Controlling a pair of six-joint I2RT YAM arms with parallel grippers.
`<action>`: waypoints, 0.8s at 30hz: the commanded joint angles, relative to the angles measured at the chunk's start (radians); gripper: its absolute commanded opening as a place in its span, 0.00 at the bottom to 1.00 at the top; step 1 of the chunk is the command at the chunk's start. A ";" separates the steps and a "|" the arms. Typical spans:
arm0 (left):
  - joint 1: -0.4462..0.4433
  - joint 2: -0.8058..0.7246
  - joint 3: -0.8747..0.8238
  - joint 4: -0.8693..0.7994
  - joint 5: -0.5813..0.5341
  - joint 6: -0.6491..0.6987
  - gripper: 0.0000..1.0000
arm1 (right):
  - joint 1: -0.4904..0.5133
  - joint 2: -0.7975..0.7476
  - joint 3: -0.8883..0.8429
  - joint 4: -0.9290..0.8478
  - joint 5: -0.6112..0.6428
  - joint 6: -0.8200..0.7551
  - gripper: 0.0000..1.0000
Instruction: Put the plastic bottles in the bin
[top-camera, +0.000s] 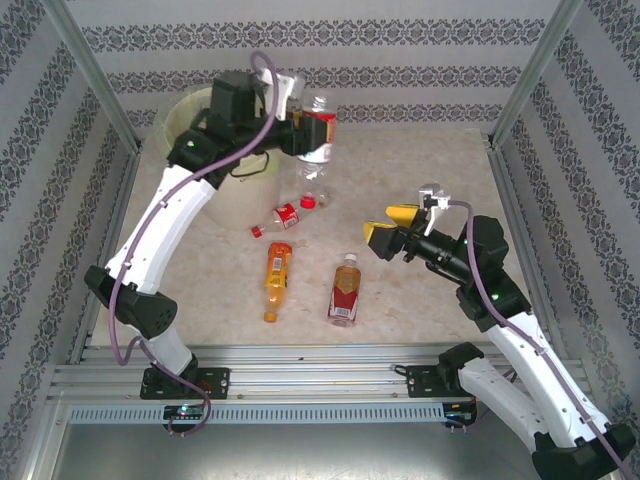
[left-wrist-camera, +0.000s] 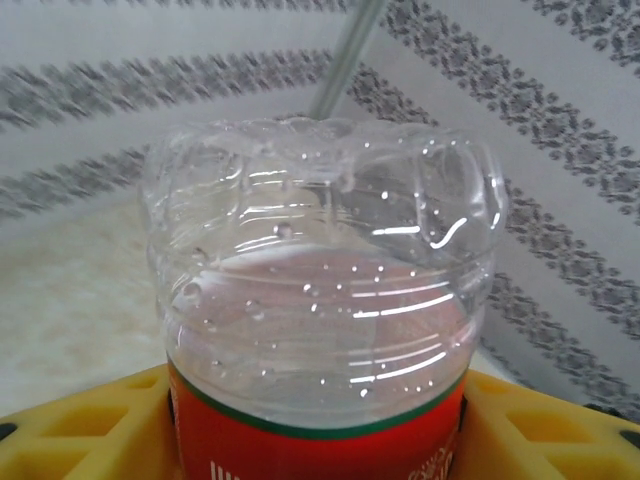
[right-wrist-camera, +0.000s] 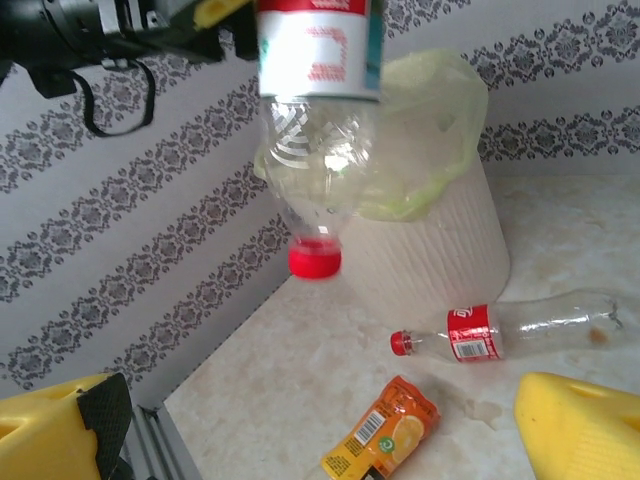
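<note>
The upside-down bottle is clear, with a red and white label, a thin green line and a red cap. The bin is white with fine ridges, and its bag is pale yellow-green. The lying bottle is clear with a red label and a red cap. 1 orange bottle has an orange label. 1 golden bottle has a red label and a white cap. The bench is pale cream with speckles. The walls are white with grey flowery stripes. The right gripper has yellow jaws.
</note>
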 joint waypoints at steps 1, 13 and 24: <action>0.046 0.057 0.156 -0.216 -0.106 0.143 0.62 | 0.017 -0.025 0.044 0.008 0.001 0.003 0.98; 0.194 0.210 0.519 -0.339 -0.368 0.374 0.60 | 0.020 -0.053 0.047 -0.031 0.016 -0.018 0.98; 0.252 0.263 0.402 -0.243 -0.445 0.478 0.61 | 0.022 -0.051 0.039 -0.038 0.021 -0.016 0.97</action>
